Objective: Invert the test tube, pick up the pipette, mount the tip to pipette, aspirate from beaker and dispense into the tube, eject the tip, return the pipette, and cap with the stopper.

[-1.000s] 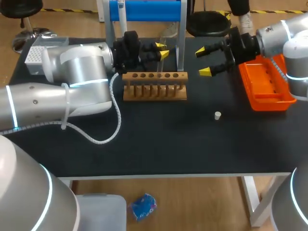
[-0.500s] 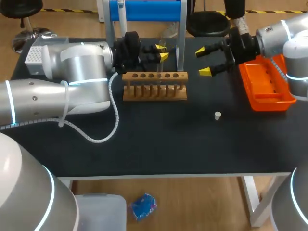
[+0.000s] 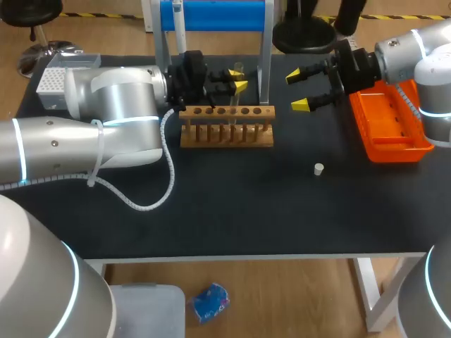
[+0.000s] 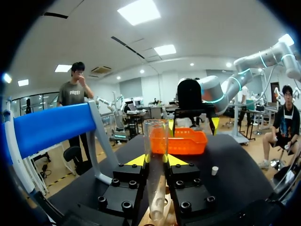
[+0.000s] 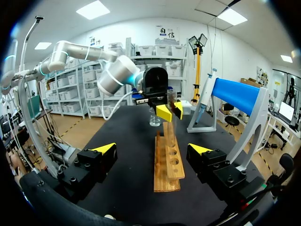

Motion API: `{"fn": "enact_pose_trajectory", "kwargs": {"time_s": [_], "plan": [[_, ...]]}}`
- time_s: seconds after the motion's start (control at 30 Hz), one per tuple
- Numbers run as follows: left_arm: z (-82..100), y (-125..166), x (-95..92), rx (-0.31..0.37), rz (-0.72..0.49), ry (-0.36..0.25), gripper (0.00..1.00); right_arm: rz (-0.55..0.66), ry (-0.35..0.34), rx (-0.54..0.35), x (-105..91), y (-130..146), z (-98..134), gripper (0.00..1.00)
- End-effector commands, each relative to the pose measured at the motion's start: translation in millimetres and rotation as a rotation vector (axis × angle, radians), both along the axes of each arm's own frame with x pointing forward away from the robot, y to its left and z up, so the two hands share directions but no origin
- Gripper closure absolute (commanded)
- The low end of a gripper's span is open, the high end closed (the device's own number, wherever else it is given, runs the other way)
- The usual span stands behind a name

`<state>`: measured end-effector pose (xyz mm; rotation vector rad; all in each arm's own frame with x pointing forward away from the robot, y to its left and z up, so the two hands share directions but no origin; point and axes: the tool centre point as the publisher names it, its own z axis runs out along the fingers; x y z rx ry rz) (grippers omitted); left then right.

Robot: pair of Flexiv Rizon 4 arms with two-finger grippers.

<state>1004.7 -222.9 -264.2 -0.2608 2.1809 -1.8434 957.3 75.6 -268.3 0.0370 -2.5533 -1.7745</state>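
Test tube (image 4: 155, 141) clamped upright, open mouth up, between the yellow fingertips of the left gripper (image 3: 238, 77), directly above the wooden rack (image 3: 227, 128) at mid-worktop (image 3: 232, 211); lower end down at the rack's row of holes, seated or not impossible to tell. Right gripper (image 3: 297, 89) spread wide and holding nothing, hanging in the air between the rack and the orange tray (image 3: 361, 130) at the right side, fingers turned toward the tube. Small white stopper (image 3: 318, 168) standing alone on the dark surface, well apart from both grippers, in front of the rack's right end. Blue-topped stand (image 3: 215, 14) just behind the rack, with the pipette (image 5: 203, 96) hanging at its side in the right wrist view. Glass beaker (image 5: 154, 120) on the worktop beyond the rack's far end, near the left arm. White tip box (image 3: 53, 79) at the far left corner, behind the left arm.
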Motion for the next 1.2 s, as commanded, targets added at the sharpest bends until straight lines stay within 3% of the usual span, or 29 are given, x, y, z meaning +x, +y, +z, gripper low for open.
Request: {"fn": "enact_pose_trajectory", "kwargs": {"time_s": [0.03,1.17,1.2], "plan": [[-5.6,1.8,-0.9,-0.012,0.009,-0.006,1.0,0.001,-0.001,-0.001,0.0,-0.6,-0.3,0.0],[-27.0,4.0,1.9,-0.032,0.031,0.029,1.0,0.001,-0.001,-0.001,0.0,-0.6,-0.3,0.0],[-26.9,4.0,1.9,-0.029,0.035,0.031,0.58,0.001,-0.001,-0.001,0.0,-0.6,-0.3,0.0]]}}
